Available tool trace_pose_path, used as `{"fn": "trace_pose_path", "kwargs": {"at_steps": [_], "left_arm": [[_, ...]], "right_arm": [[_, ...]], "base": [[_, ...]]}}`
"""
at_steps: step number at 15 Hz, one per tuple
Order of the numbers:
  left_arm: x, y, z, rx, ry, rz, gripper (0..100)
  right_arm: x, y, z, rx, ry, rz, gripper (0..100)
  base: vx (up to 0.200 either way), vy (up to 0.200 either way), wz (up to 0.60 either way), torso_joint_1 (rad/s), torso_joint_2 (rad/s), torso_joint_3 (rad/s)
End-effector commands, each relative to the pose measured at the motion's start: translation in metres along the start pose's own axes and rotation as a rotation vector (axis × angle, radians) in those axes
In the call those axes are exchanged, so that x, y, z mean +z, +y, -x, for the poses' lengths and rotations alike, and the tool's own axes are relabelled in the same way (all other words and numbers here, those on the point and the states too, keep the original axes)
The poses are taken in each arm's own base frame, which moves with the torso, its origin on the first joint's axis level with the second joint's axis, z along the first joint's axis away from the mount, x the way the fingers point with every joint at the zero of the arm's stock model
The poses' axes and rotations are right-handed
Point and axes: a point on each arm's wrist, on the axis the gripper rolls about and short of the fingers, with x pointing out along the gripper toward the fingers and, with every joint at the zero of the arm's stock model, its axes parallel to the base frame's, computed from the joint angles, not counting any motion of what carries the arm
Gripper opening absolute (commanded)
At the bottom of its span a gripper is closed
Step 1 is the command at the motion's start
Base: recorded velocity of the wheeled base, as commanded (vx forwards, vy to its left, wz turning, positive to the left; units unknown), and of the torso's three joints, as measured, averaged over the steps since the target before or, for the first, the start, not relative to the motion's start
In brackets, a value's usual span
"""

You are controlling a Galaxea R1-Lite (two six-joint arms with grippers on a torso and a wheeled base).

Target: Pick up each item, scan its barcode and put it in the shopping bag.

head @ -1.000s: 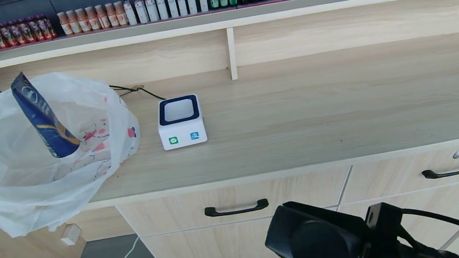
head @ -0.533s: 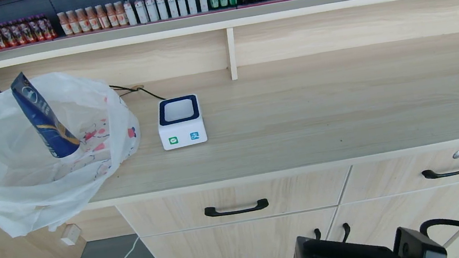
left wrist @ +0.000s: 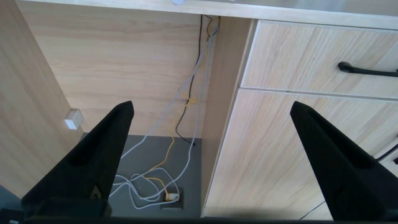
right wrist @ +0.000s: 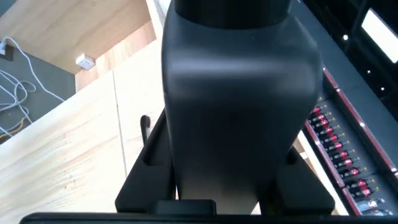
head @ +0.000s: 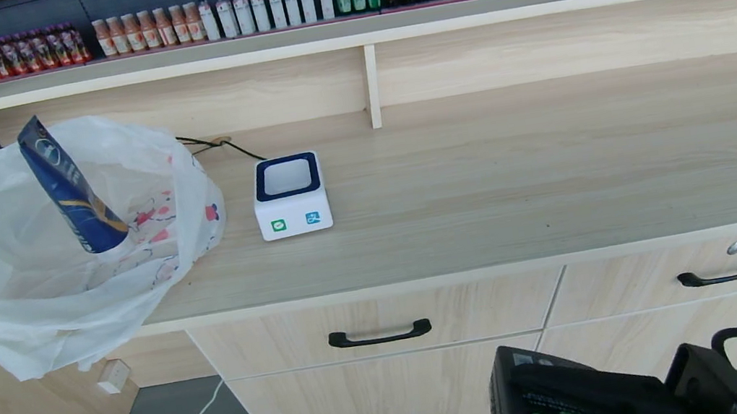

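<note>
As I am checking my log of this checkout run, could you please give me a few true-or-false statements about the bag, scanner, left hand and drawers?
1. A blue pouch stands in the bag. True.
2. The scanner lies inside the bag. False: it sits on the counter, beside the bag.
3. The left hand is open and empty. True.
4. The drawers under the counter are pulled open. False: they are shut.
</note>
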Motion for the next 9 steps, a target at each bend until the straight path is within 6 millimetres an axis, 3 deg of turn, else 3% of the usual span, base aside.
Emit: {"fn": "trace_pose_path", "kwargs": {"at_steps": [1,5,9], "left_arm": [[0.0,0.0,0.0,0.0,0.0,0.0,100],[0.0,0.0,0.0,0.0,0.0,0.0,100],[0.0,0.0,0.0,0.0,0.0,0.001,100]], "right_arm": [[0.002,-0.009,0.001,-0.044,-0.012,0.048,0],[-0.005,-0.021,0.006,-0.103,0.043,0.225,0],[0.003,-0.033,-0.008,-0.165,0.01,0.374,0]], "base": [[0.0,0.0,0.0,0.0,0.0,0.0],[0.0,0.0,0.0,0.0,0.0,0.0],[0.0,0.0,0.0,0.0,0.0,0.0]]}}
